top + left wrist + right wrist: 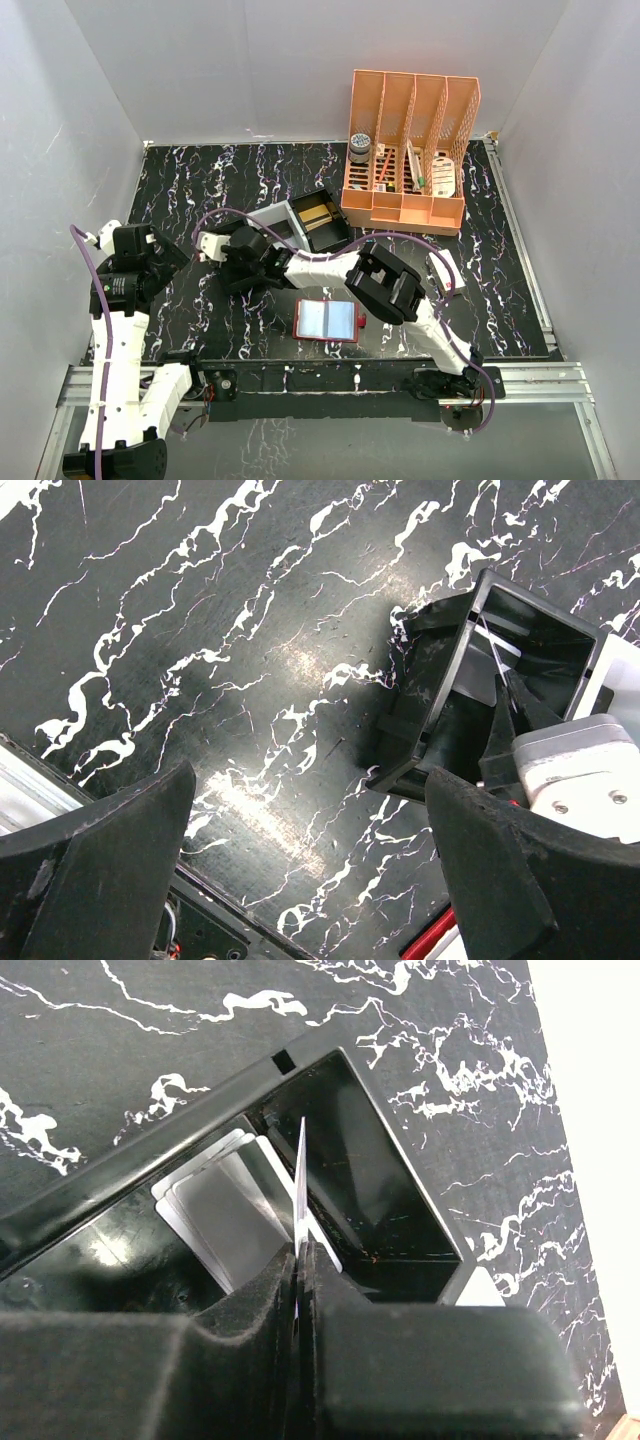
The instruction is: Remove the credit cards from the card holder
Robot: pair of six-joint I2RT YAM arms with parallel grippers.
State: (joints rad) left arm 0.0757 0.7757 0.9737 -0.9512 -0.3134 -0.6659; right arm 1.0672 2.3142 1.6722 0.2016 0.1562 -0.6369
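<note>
The right end effector (300, 1260) is pinched tight on a thin card (301, 1175), which stands upright and edge-on between its black fingers. Below sits an open black tray (150, 1150) on the marbled black desk (150, 1030). Several grey cards (225, 1205) lie fanned and overlapping inside the tray, just left of the held card.

The black marbled counter (200, 180) carries a black tray (325, 225) at the right tool (302, 1255), a red card holder (359, 322) nearer the arm bases and an orange rack (405, 150) beyond.
</note>
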